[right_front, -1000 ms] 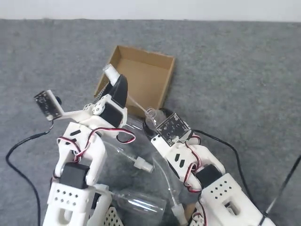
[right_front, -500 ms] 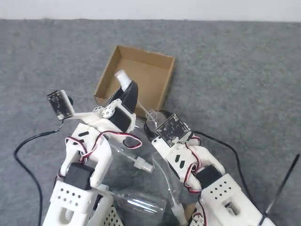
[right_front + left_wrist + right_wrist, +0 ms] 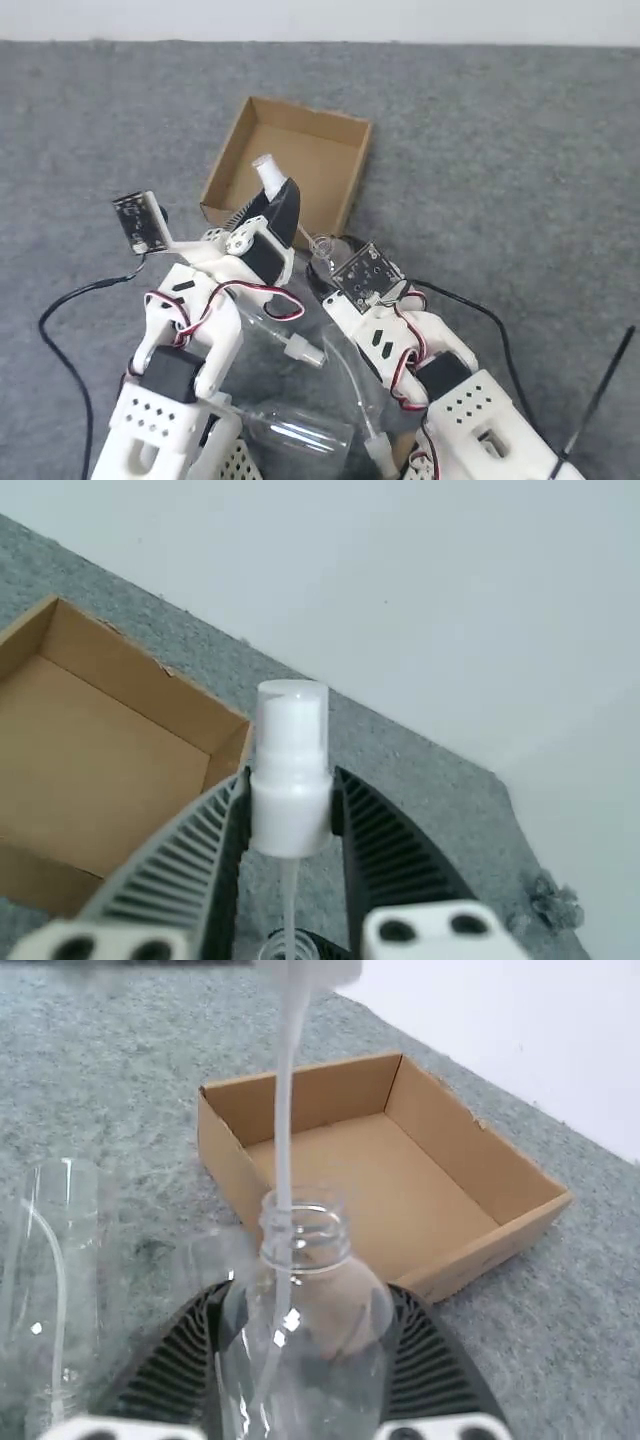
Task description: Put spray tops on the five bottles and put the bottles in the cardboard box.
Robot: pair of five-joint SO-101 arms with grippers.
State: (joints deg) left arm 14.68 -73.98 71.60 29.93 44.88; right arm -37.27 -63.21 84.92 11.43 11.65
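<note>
My left gripper (image 3: 290, 815) is shut on a white spray top (image 3: 291, 770), held over the near edge of the cardboard box (image 3: 300, 160). The spray top (image 3: 267, 170) has a thin dip tube (image 3: 283, 1110) that runs down into the open neck of a clear bottle (image 3: 305, 1300). My right gripper (image 3: 305, 1330) is shut on that bottle, holding it upright just in front of the box (image 3: 390, 1170). The bottle's neck (image 3: 322, 243) shows beside the right arm in the high view.
Several clear bottles lie between the arm bases, one with a spray top (image 3: 300, 350) fitted and another (image 3: 295, 430) near the front edge. One more clear bottle (image 3: 55, 1250) lies beside the right gripper. Grey carpet (image 3: 520, 150) lies open around the box.
My left gripper has carried the spray top a little to the right and down, from over the box's left edge towards the bottle. The right arm has stayed still.
</note>
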